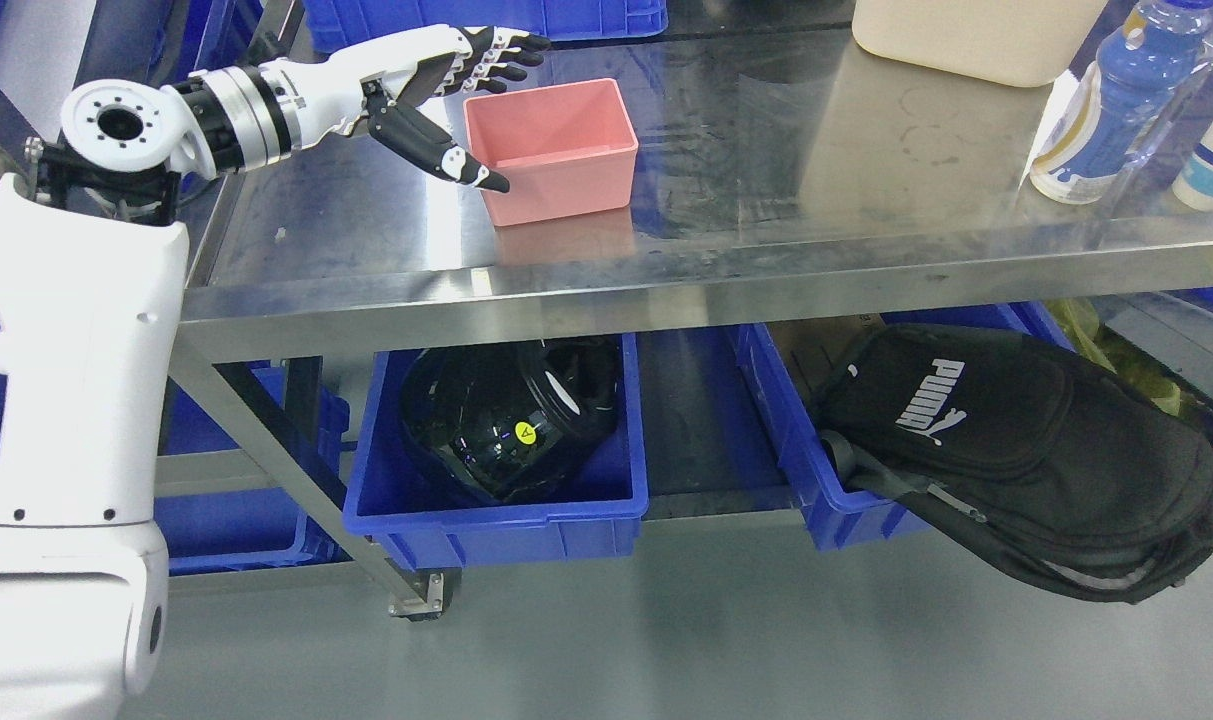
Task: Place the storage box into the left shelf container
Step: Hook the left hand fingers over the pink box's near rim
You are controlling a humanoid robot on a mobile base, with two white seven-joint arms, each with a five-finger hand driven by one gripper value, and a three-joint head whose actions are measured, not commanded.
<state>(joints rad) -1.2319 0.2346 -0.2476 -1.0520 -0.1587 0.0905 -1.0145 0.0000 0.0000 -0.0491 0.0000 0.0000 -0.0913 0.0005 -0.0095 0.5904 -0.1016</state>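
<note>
Two blue bins (pixel 496 510) below one pink box (pixel 556 150).

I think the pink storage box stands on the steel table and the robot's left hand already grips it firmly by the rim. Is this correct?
Not quite. The pink storage box does stand on the steel table, but the left hand does not grip it: in the head view its fingers are spread open beside the box's left rim.
</note>
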